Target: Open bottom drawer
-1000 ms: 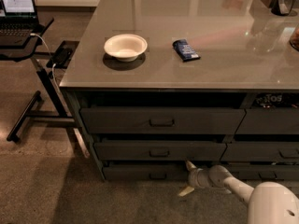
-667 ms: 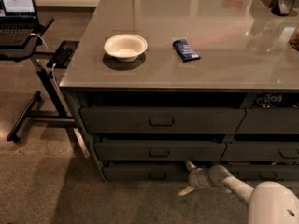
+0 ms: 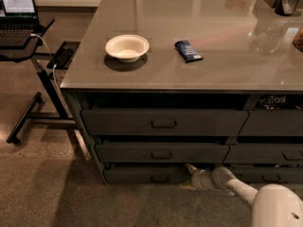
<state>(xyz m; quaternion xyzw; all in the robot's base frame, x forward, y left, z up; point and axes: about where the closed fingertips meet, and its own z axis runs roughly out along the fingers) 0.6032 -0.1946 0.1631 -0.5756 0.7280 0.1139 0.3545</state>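
Note:
The bottom drawer is the slim dark grey front lowest in the left stack, just above the carpet. Its small loop handle sits at the centre. My gripper is low at the drawer's right end, a little right of the handle, at the end of the white arm that reaches in from the lower right. The two pale fingers are spread apart, one up by the drawer's top edge and one near the floor. Nothing is held between them. A dark gap runs above the drawer front.
Two taller drawers stack above it, and a second drawer stack stands to the right. A white bowl and a blue packet lie on the grey countertop. A laptop stand is at the left on the carpet.

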